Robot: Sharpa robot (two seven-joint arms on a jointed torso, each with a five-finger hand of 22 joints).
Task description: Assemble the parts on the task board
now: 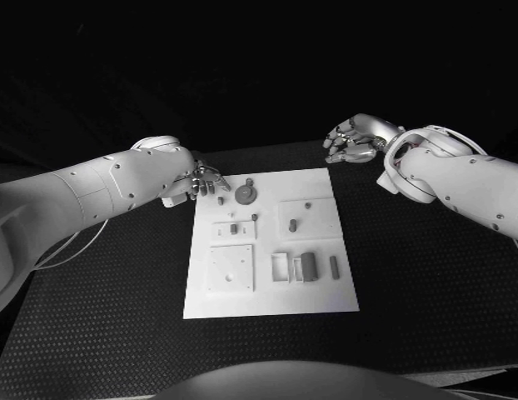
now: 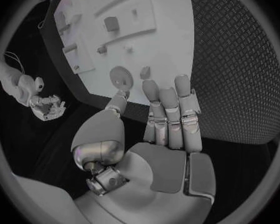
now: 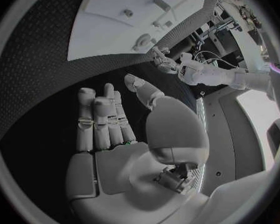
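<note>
The white task board (image 1: 271, 296) lies in the middle of the black table. On its far end sit a round disc (image 1: 247, 195) and a small dark part (image 1: 221, 200); a peg (image 1: 293, 223) and two dark bars (image 1: 308, 266) lie nearer. My left hand (image 1: 201, 182) hovers at the board's far left corner, fingers straight and holding nothing, close to the disc (image 2: 120, 76) and the small part (image 2: 145, 72). My right hand (image 1: 357, 140) hangs beyond the far right corner over bare table, palm (image 3: 121, 124) free of any part.
Raised white square blocks (image 1: 231, 267) stand on the board's left half, and a white frame (image 1: 281, 267) stands beside the bars. Black ribbed matting (image 1: 427, 283) surrounds the board on all sides. The left hand (image 3: 162, 59) shows small past the board's corner in the right wrist view.
</note>
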